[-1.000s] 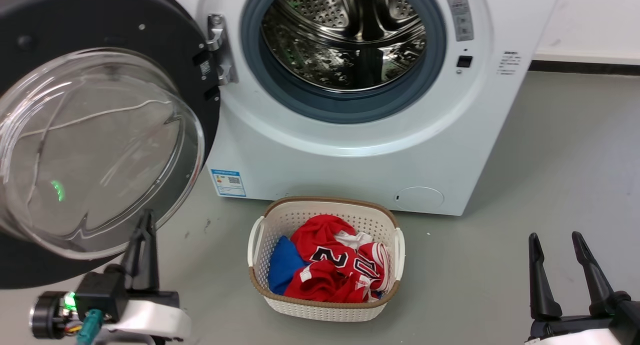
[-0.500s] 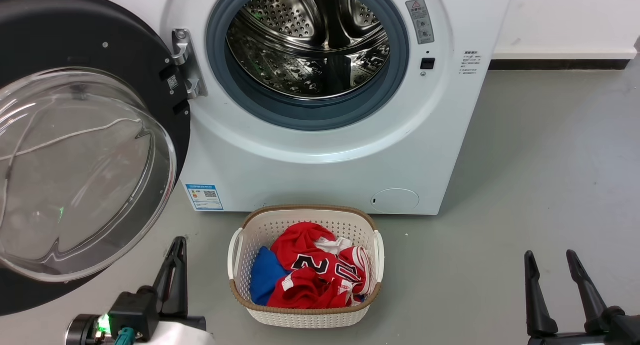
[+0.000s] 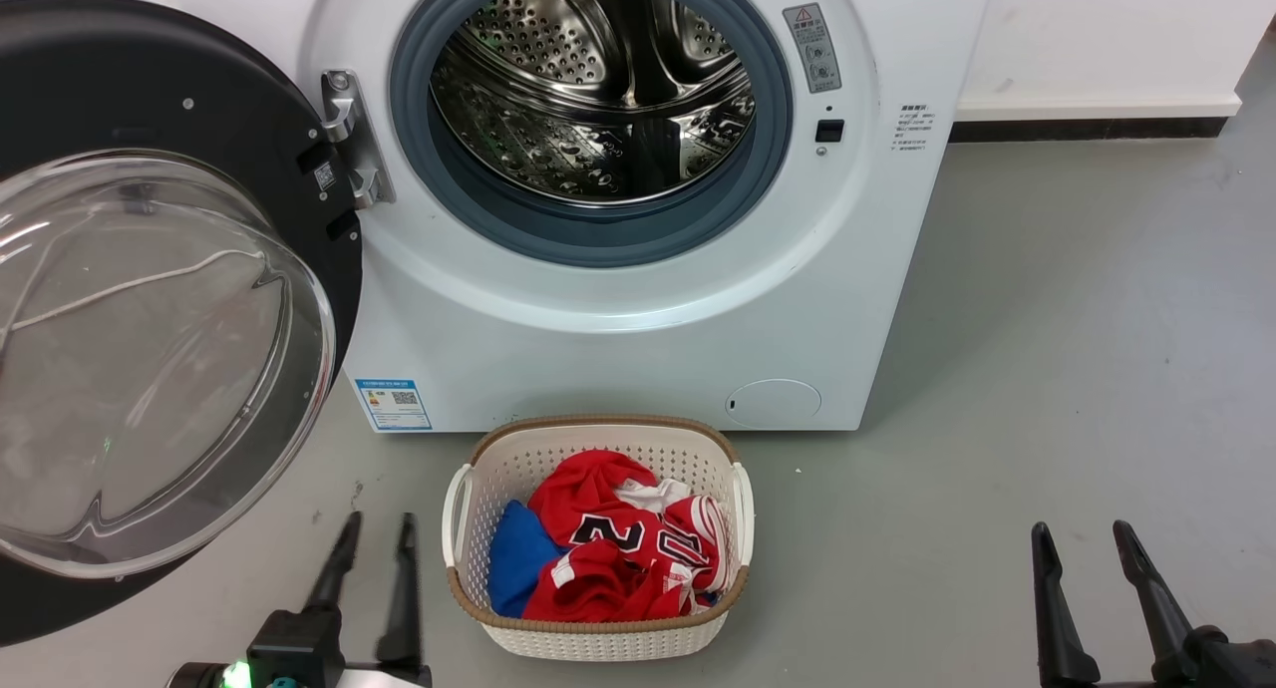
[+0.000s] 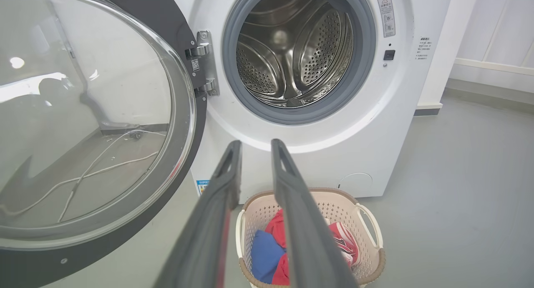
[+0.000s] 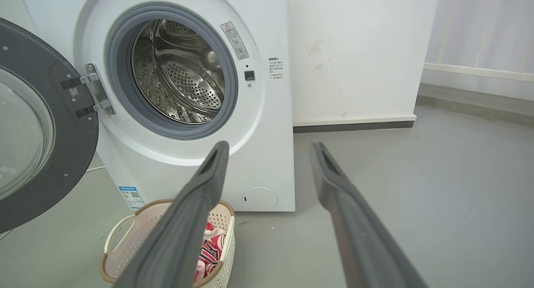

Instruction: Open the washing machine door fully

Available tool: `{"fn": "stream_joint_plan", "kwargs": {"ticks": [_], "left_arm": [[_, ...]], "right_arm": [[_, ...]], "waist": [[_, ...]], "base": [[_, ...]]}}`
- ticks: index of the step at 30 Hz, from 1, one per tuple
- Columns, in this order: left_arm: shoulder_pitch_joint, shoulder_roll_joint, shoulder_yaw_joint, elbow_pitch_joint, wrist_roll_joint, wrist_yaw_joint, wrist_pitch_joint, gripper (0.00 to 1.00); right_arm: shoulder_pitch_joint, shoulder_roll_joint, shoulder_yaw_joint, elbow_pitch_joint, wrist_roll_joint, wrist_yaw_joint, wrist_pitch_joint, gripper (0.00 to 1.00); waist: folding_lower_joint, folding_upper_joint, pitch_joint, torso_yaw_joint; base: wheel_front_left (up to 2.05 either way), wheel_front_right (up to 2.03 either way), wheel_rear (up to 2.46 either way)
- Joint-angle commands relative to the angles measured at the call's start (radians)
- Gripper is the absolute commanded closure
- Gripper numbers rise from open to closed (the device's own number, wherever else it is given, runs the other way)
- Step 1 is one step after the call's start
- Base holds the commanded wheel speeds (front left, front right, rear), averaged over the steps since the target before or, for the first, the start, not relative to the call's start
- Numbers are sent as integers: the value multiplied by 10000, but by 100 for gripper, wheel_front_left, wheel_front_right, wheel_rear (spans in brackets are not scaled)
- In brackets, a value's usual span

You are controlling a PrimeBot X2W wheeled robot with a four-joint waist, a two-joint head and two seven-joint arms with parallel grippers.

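Our left gripper (image 3: 378, 520) has fingers narrowly apart, our right gripper (image 3: 1081, 530) wider, above grey floor (image 3: 1057, 349). Beyond our left fingers the round glossy black washing machine door (image 3: 120, 80) hangs open off the white boxy washing machine (image 3: 638, 359); white wall (image 3: 1097, 30) behind.

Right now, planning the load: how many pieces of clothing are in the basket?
2 show: a red jersey in the middle, a blue piece at its left; more may lie hidden underneath.
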Motion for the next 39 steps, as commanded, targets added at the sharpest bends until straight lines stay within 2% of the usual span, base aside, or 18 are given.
{"fn": "stream_joint_plan", "kwargs": {"ticks": [1,16,17,22,39], "left_arm": [[85,-17,-23,19,-19,-28,-22,0],[62,-29,-187,184,-113,97,-22,0],[13,-8,-205,202,-120,105,0,100],[77,-14,-230,686,-250,88,96,100],[-428,-16,73,854,-3709,-126,919,100]], "right_arm": [[98,26,13,16,3,-3,-17,0],[18,26,30,70,2,-3,-17,0],[1,0,18,49,28,0,0,100],[27,0,38,465,142,0,30,100],[-700,-198,150,946,3636,0,655,100]], "waist": [[1,-1,-5,1],[1,-1,-66,54],[1,-1,-68,55],[1,-1,-67,56],[1,-1,-16,70]], "base": [[0,0,0],[0,0,0],[0,0,0],[0,0,0],[0,0,0]]}}
